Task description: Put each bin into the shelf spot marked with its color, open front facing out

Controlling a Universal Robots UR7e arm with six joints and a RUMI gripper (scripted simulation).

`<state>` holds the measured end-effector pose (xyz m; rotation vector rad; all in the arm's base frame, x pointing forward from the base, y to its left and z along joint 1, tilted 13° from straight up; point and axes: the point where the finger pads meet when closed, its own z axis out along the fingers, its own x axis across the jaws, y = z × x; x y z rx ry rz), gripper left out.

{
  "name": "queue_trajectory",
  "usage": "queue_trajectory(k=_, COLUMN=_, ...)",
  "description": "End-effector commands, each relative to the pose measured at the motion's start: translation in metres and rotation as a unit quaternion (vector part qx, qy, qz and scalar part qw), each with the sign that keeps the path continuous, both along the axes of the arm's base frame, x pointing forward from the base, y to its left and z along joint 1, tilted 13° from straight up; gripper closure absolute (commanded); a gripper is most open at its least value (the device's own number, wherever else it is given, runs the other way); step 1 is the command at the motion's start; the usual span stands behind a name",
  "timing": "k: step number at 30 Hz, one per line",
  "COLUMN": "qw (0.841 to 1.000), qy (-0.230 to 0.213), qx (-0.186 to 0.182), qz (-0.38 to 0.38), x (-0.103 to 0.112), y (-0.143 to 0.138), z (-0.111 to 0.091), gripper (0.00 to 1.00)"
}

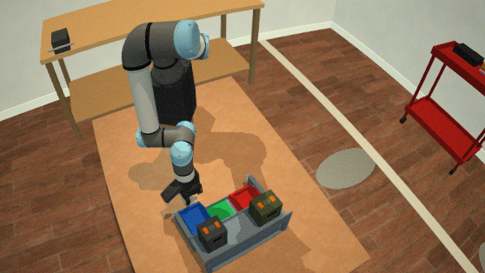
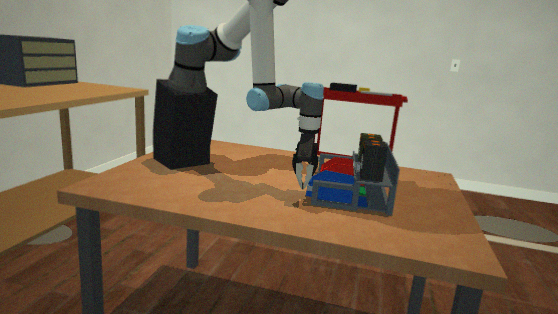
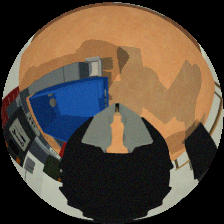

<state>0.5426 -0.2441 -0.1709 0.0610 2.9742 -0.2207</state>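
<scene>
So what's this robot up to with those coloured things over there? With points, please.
It's putting coloured bins into a shelf. The claw (image 1: 189, 203) (image 2: 303, 187) (image 3: 117, 103) is shut with nothing in it, down beside the blue bin (image 1: 192, 216) (image 2: 332, 194) (image 3: 75, 102). The blue bin and the red bin (image 1: 244, 196) (image 2: 338, 165) are both in the grey shelf (image 1: 243, 256) (image 2: 393, 192), with a green patch (image 1: 222, 210) between them. Whether either is fully in, I can't tell.

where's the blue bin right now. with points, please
In the top view, the blue bin (image 1: 194, 216) (image 2: 334, 193) (image 3: 70, 106) sits at the shelf's (image 1: 243, 249) (image 2: 393, 187) left end, beside the green mark (image 1: 222, 209) and just below the gripper (image 1: 188, 203) (image 2: 303, 186) (image 3: 117, 103).
</scene>
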Motion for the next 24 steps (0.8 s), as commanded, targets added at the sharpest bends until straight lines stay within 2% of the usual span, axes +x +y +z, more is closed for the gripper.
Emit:
queue_trajectory(k=1, qw=1.000, qy=-0.001, qx=0.000, qz=0.000, x=0.004, y=0.000, z=0.001, gripper=1.00)
queue_trajectory(k=24, qw=1.000, qy=-0.001, qx=0.000, qz=0.000, x=0.016, y=-0.001, z=0.003, gripper=1.00)
